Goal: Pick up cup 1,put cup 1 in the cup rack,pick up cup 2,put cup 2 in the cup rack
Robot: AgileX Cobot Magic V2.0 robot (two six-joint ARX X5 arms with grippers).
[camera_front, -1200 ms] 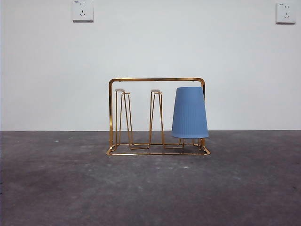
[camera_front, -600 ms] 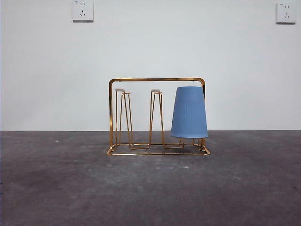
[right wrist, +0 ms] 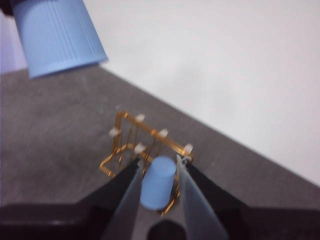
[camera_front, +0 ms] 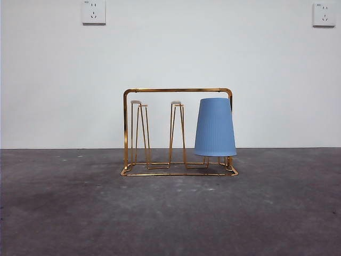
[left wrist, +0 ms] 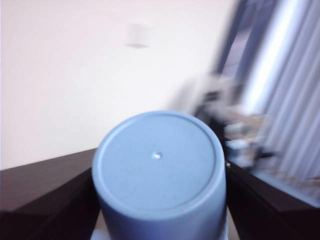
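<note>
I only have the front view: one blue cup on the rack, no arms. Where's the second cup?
Observer: The left gripper holds it. The second cup sits between its jaws, base toward the wrist camera.
Operator: Is it near the rack?
Observer: No. The right wrist view shows it up in the air, apart from the rack.
Operator: And the right gripper?
Observer: The right gripper is open and empty, high over the rack, looking down at the racked cup.

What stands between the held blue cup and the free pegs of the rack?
Nothing visible. The left gripper holds the second blue cup high above the table; the cup rack has bare pegs, beside the racked blue cup.
</note>
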